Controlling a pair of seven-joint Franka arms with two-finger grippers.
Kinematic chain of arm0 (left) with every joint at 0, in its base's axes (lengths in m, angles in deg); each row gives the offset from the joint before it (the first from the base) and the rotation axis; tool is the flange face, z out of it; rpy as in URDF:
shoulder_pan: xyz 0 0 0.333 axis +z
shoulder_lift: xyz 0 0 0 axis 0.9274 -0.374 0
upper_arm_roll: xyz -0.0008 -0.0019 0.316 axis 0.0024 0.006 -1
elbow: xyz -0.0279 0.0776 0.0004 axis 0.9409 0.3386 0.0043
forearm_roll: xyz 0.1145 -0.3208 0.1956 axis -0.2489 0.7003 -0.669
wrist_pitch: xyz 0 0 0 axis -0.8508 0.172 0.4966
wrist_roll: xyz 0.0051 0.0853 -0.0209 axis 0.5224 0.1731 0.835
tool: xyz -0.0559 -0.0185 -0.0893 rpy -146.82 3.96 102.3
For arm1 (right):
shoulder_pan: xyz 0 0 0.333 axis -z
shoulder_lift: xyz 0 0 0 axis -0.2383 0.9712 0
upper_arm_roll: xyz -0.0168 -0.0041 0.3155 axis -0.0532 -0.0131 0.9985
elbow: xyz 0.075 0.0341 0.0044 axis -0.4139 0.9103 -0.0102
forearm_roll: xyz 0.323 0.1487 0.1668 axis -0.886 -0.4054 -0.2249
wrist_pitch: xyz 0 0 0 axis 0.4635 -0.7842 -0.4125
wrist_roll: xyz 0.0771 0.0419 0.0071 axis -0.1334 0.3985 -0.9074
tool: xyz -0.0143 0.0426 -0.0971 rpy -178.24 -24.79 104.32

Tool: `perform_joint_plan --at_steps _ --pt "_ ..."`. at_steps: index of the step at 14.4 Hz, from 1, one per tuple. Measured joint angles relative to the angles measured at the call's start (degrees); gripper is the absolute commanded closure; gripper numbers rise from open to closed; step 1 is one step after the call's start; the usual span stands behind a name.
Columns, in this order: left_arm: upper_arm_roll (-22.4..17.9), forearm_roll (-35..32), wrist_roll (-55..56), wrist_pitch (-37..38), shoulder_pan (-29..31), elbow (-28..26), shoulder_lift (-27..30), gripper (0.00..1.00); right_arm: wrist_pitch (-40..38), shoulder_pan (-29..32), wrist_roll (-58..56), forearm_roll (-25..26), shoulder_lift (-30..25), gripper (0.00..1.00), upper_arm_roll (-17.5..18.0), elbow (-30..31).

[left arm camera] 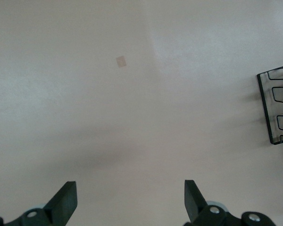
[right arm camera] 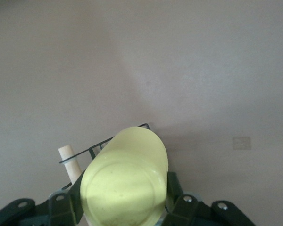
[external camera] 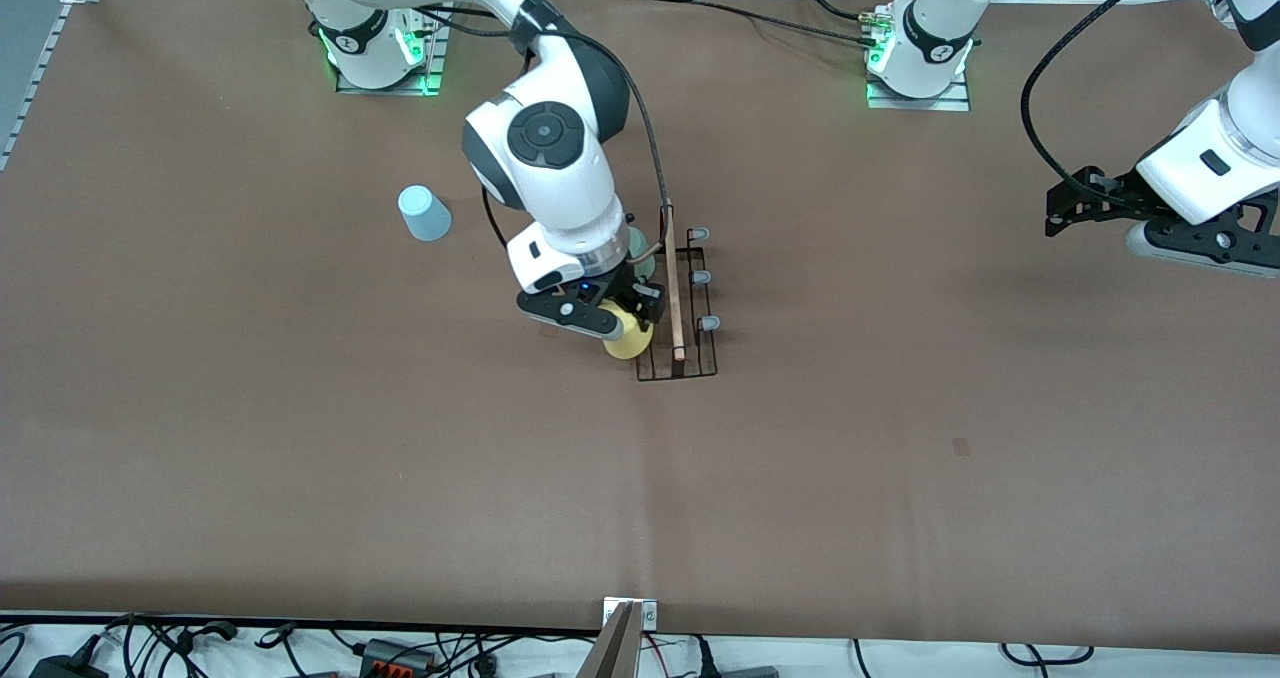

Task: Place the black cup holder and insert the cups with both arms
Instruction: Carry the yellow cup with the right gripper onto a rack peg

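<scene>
Yellow cup (external camera: 628, 341) clamped in right gripper (external camera: 612, 316) at black cup holder (external camera: 680, 303).

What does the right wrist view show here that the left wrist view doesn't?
Only the right wrist view shows the yellow cup, gripped by the right gripper, and the end of the wooden rod. Only the left wrist view shows the left gripper, open and empty over bare table. Both catch part of the black cup holder and the brown table surface.
</scene>
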Motion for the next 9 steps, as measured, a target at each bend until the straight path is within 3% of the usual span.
perform_joint_plan --at_steps 2,3,4,9 --pt "0.00 0.00 0.00 0.00 0.00 0.00 0.00 0.00 1.04 -0.46 0.00 0.05 1.12 0.87 0.00 -0.10" --pt "0.00 0.00 0.00 0.00 0.01 0.00 0.00 0.00 1.30 -0.56 0.00 0.06 1.48 0.53 0.00 -0.13" --pt "0.00 0.00 0.00 0.00 0.01 0.00 0.00 0.00 1.36 -0.62 0.00 0.08 1.72 0.01 -0.01 -0.14" --pt "0.00 0.00 0.00 0.00 0.02 0.00 0.00 0.00 1.40 -0.87 -0.12 3.35 2.37 0.00 -0.03 -0.29"
